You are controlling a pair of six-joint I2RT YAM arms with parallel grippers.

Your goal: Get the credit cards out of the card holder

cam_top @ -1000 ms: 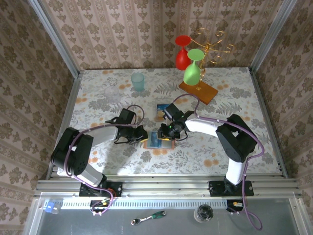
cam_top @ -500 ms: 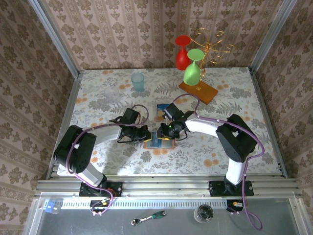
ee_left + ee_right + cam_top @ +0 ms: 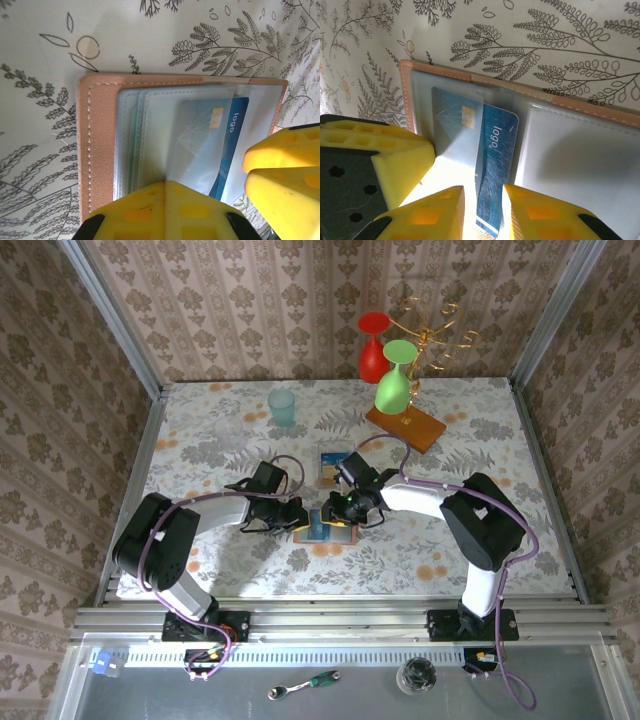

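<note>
We see the card holder lying open at the middle of the tabletop, with bare cloth below it and out to both sides. A second card lies just above the hands. The wooden base at upper right and the teal cup near the top are well apart. Our left hand, fingers drawn together, rests on the holder's left edge. Our right hand stands narrow, straddling the lower end of the blue card, which sticks halfway out of its clear sleeve.
</note>
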